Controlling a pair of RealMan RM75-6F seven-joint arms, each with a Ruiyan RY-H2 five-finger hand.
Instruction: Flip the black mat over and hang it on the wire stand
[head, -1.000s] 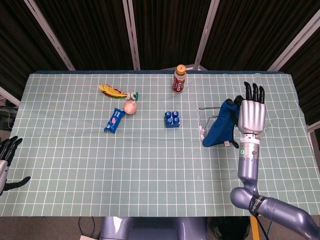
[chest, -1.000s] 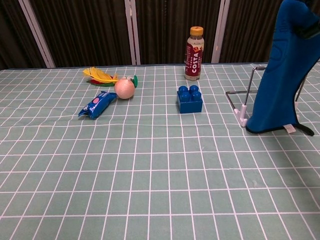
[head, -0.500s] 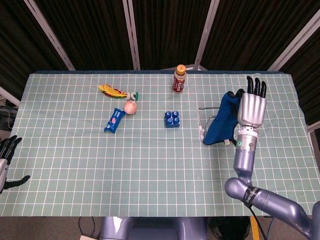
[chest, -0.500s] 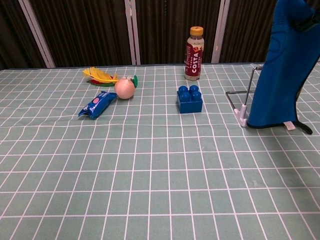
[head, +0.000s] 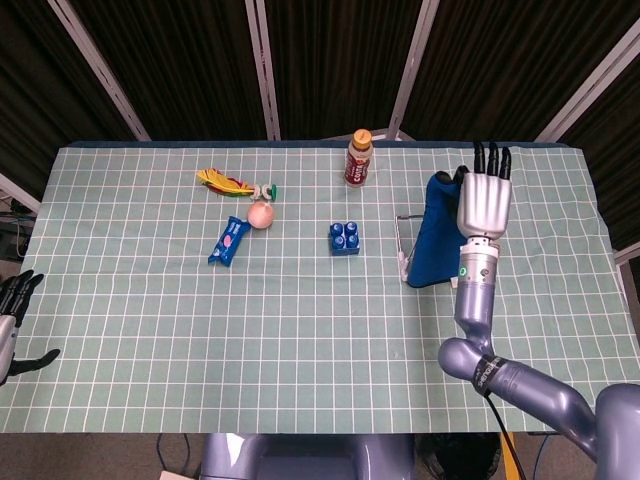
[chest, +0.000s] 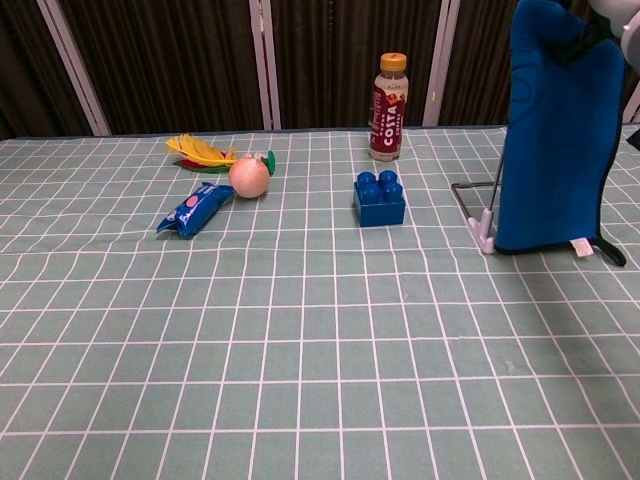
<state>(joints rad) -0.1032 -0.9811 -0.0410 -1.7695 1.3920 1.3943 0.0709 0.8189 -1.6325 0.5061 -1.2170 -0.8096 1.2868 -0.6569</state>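
Since the earlier frames the right robot hand (head: 484, 203) has swung toward the middle of the desk (head: 300, 330), carrying the mat (chest: 552, 130) with it, so the cloth now hangs straighter and flatter over the wire stand (chest: 480, 205) instead of bunching off to the side.

At the left edge, near the front corner, the left robot hand (head: 14, 318) rests idle with its fingers apart and nothing in them. Along the far side lie some feathers (head: 224, 181), a peach-coloured ball (head: 260, 213) and a blue snack packet (head: 229, 240), all well apart from the work. Toward the centre sits a blue toy brick (head: 344, 237), with a drink bottle (head: 359, 158) behind it at the far edge.

On the right, the mat shows its blue face, which suggests the flip is done. The right robot hand holds its top edge high, fingers closed on the cloth, probably so the lower hem clears the stand's frame. The hem reaches the desk beside the stand's white foot. Whether the cloth already rests on the top wire cannot be told; lowering onto it looks like the step in hand.
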